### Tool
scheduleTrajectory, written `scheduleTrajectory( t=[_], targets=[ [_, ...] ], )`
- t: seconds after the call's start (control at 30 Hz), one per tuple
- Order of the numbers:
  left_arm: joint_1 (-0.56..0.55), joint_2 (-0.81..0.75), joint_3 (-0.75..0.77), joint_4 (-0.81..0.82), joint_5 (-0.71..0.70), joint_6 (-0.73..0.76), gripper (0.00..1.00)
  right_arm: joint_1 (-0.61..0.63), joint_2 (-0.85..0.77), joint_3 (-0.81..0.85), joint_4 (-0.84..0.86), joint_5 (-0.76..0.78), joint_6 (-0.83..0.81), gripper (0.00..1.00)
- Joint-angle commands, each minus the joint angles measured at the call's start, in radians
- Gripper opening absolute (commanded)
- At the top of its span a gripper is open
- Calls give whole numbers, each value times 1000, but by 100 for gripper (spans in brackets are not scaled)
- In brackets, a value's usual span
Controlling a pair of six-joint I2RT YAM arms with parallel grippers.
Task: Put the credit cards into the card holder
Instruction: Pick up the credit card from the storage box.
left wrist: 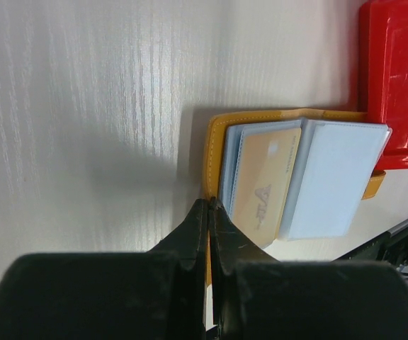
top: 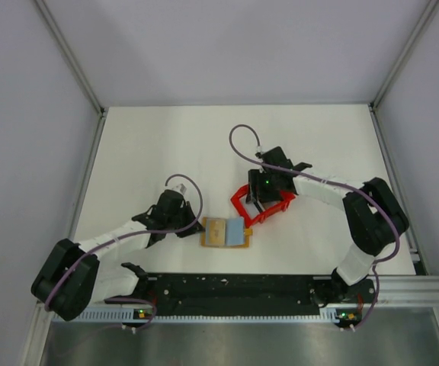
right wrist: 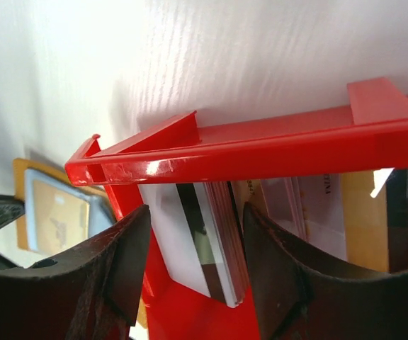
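Note:
The card holder (top: 218, 232) lies open between the arms, orange-brown, with a tan card (left wrist: 264, 180) in a clear sleeve on one half. Light blue plastic sleeves cover the other half. My left gripper (left wrist: 210, 207) is shut on the holder's orange left edge (left wrist: 212, 142), down at the table. A stack of credit cards (right wrist: 197, 241), the top one white with a dark stripe, stands in the red tray (right wrist: 261, 142). My right gripper (right wrist: 198, 265) is open with one finger on each side of that stack; the right finger is nearer to it.
The red raised-rim tray (top: 269, 216) sits just right of the card holder, its corner touching the holder's edge (left wrist: 392, 71). More cards (right wrist: 310, 212) lie deeper in the tray. The table's black front rail (top: 235, 286) runs below the holder.

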Motion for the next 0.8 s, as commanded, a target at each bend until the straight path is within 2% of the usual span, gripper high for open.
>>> scheduleTrajectory(
  t=[0.0,0.3,0.47,0.6,0.73,0.77],
  targets=[
    [-2,11,46,43,13,0,0,1,-70,-5,91,-154,46,53],
    [0,24,47,56,13,-12,0,3,-84,-4,94,-306,58,47],
    [0,39,56,70,13,-23,0,23,-82,-18,68,-339,29,42],
    [-2,56,69,81,19,-29,0,50,-97,-24,19,-290,-11,40],
    [0,65,79,83,21,-29,0,90,-113,-16,-64,-136,-66,39],
    [0,64,79,83,22,-29,0,96,-113,-18,-69,-116,-72,36]
  ],
)
